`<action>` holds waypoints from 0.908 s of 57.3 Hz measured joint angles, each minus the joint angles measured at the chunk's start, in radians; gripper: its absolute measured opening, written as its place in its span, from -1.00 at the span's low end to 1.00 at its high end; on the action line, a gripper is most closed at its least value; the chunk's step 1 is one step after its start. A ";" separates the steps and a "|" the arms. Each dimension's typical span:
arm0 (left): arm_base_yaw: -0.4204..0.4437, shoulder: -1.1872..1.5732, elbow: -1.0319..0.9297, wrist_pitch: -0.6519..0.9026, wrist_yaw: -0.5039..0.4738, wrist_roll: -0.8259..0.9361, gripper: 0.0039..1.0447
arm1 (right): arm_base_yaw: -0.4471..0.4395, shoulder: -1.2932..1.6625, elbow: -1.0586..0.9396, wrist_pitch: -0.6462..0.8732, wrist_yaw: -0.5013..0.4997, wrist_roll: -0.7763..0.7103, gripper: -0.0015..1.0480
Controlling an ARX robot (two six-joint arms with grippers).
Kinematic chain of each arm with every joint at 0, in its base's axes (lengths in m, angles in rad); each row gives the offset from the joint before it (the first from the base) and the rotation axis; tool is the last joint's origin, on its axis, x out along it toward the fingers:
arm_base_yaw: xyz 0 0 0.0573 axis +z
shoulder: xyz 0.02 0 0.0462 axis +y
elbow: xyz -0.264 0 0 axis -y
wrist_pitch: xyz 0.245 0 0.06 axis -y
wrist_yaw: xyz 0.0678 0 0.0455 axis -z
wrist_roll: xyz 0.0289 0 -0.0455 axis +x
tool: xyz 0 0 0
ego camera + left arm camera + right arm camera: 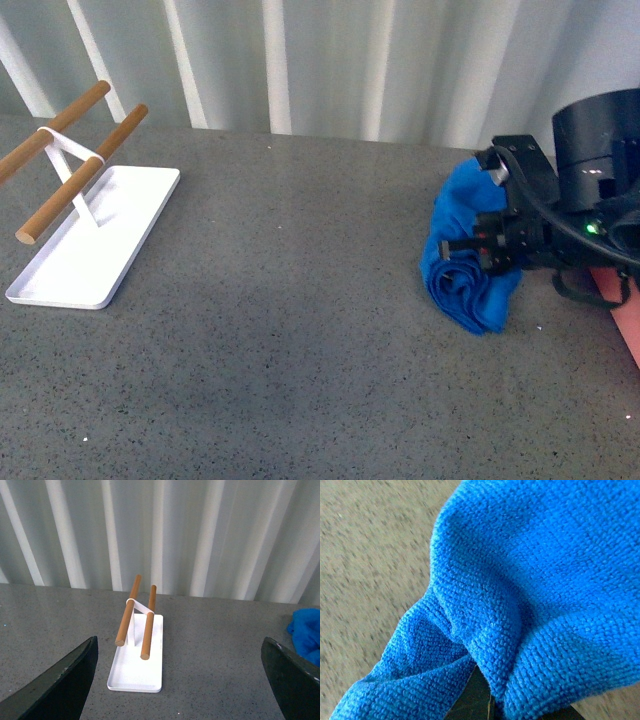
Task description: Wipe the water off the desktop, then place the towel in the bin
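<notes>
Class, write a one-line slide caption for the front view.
Bunched towel held in the right gripper at the right of the desktop; white tray at left.

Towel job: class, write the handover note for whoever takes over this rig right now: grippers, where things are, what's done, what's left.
Left gripper: open, empty, pointing towards the tray.
Right gripper: shut on the towel, which is bunched up close beside the bin.
Done: no water shows on the desktop, so wiping looks finished.
Left: carry the towel over the bin's rim and let go.
</notes>
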 joint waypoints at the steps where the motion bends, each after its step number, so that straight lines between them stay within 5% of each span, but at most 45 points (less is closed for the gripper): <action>1: 0.000 0.000 0.000 0.000 0.000 0.000 0.88 | 0.004 0.005 0.010 0.000 -0.007 0.001 -0.91; 18: 0.000 0.000 0.000 0.000 0.000 0.000 0.88 | 0.142 0.079 0.149 -0.013 -0.175 -0.005 -0.91; 32: 0.000 0.000 0.000 0.000 0.000 0.000 0.88 | 0.238 0.024 -0.006 -0.006 -0.270 -0.054 -0.91; 52: 0.000 0.000 0.000 0.000 0.000 0.000 0.88 | 0.105 -0.247 -0.322 -0.152 -0.257 -0.311 -0.91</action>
